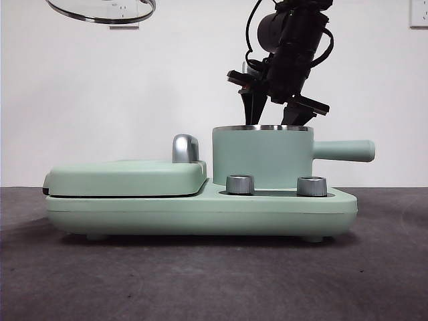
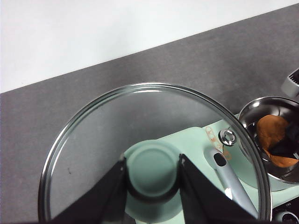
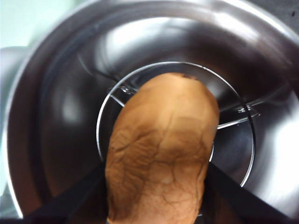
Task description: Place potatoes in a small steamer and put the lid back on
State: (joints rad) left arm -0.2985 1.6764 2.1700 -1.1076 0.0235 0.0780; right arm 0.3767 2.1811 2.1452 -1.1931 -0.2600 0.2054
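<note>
I see the dark bench (image 1: 214,281) carrying the mint-green cooker base (image 1: 200,210), its flat grill plate (image 1: 127,179) closed, chrome handle (image 1: 185,148) upright beside the pot. The small steamer (image 1: 262,157) sits on the base behind two steel knobs (image 1: 240,184), side handle pointing away from the grill plate. My right gripper (image 1: 267,110) is down at the steamer's rim, jaws pinching the potato (image 3: 161,154), which hangs inside the steel bowl above the wire rack (image 3: 243,112). The lid (image 2: 154,154) is held high, off to the grill side, well apart from the steamer. My left gripper (image 2: 152,179) is clamped on its mint-green knob (image 2: 152,170).
</note>
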